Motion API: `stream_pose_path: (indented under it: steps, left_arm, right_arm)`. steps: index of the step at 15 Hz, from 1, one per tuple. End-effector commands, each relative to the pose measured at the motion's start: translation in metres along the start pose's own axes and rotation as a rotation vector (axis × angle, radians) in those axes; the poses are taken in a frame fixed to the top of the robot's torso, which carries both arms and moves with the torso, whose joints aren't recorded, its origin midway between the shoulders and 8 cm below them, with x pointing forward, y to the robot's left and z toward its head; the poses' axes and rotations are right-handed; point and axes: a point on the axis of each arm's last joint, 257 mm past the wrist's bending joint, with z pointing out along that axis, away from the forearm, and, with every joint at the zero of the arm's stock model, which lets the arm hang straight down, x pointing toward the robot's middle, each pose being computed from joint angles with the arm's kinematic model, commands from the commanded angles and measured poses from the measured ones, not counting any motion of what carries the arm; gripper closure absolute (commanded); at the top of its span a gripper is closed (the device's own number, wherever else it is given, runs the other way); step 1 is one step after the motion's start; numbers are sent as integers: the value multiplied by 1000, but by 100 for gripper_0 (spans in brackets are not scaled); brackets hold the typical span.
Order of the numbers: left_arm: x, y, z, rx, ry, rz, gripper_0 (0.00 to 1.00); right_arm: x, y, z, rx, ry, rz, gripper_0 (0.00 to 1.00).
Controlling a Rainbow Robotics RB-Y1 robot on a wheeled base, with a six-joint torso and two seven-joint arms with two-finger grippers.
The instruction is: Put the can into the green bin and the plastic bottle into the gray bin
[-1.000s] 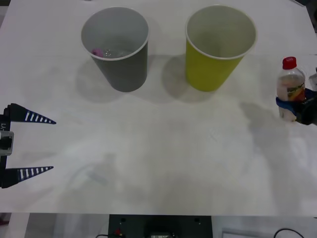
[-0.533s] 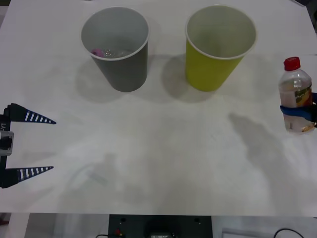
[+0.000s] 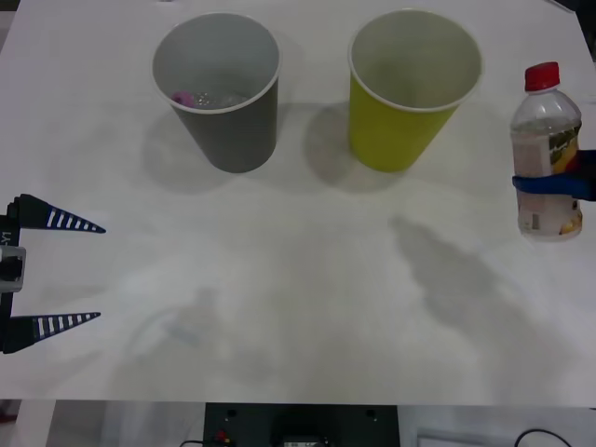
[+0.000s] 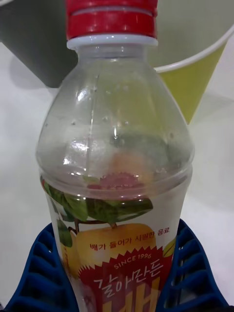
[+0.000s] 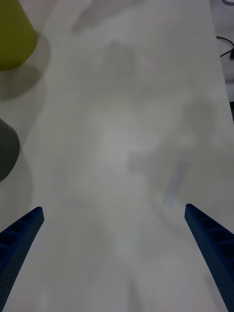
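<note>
The plastic bottle (image 3: 545, 140) has a red cap and hangs upright above the table's right edge. My right gripper (image 3: 548, 184) is shut on its labelled lower half. In the right wrist view the bottle (image 4: 114, 146) stands between the blue fingers (image 4: 41, 273). The green bin (image 3: 410, 88) stands at the back, just left of the bottle. The gray bin (image 3: 219, 93) stands farther left, with a small pink and clear thing (image 3: 186, 97) at its bottom. The can is out of view. My left gripper (image 3: 65, 270) is open at the table's left edge.
The white table (image 3: 298, 307) has bare room in front of both bins. The bottle's shadow (image 3: 447, 270) falls on the middle right. In the left wrist view the green bin (image 5: 13, 34) and gray bin (image 5: 6, 151) show at one side.
My right gripper has lifted the bottle off the table, and the bottle now shows higher at the right edge. Its shadow has slid left. The left arm has not moved.
</note>
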Motion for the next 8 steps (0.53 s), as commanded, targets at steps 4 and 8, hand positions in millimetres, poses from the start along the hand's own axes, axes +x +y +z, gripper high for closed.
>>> stream_pose_path:
  steps: [4,8]
  left_arm:
    - [0,0,0,0,0,0,0]
    - [0,0,0,0,0,0,0]
  right_arm:
    - [-59,38,10,-91,0,-82,100]
    - [-107,57,24,-144,16,-188,100]
